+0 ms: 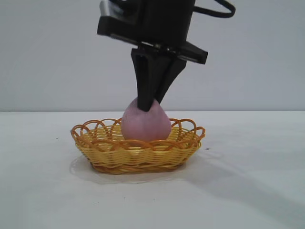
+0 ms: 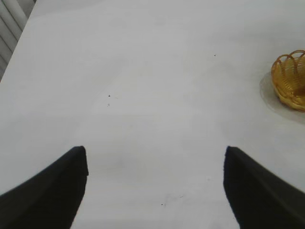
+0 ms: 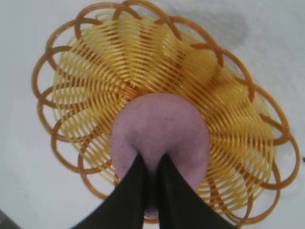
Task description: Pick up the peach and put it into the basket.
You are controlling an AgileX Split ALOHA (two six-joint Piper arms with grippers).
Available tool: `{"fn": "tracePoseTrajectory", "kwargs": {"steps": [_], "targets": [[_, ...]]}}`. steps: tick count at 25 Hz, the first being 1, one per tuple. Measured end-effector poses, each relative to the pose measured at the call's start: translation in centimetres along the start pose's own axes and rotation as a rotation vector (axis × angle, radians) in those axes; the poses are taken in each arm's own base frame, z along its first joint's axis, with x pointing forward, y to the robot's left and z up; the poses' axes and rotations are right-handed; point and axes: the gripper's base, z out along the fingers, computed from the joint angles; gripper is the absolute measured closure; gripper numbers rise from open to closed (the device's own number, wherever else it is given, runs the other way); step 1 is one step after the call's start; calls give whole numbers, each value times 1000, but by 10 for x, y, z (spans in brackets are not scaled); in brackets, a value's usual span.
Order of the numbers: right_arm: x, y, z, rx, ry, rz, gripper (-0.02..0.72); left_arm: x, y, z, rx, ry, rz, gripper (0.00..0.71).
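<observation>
Right gripper (image 1: 148, 106) upright atop basketed peach (image 1: 145, 125)

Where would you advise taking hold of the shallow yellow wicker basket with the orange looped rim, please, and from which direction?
I would pinch the yellow wicker basket at its orange looped rim, coming straight down from above at an end away from the dusty pink peach. The wall is thin and upright, so one finger probably fits inside, one outside. The right gripper is on the peach.

You see bright, even, diffuse light; the basket (image 1: 138, 152) casts a soft shadow on the table (image 1: 248, 191); right-wrist fingers (image 3: 138, 200) appear blurred.
</observation>
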Motion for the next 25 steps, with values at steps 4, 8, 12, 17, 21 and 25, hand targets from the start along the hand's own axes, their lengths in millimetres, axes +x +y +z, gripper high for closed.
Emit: {"fn": "tracePoseTrajectory", "kwargs": {"steps": [4, 8, 12, 17, 21, 25], "targets": [[0, 0, 0, 0, -1, 0, 351, 0, 0, 0, 0, 0, 0, 193], [0, -2, -1, 23, 5, -13, 351, 0, 0, 0, 0, 0, 0, 193], [2, -7, -12, 81, 8, -18, 351, 0, 0, 0, 0, 0, 0, 193], [9, -38, -46, 125, -27, 60, 351, 0, 0, 0, 0, 0, 0, 193], [21, -82, -71, 158, -46, 172, 351, 0, 0, 0, 0, 0, 0, 193], [40, -134, -85, 197, -39, 306, 351, 0, 0, 0, 0, 0, 0, 193]]}}
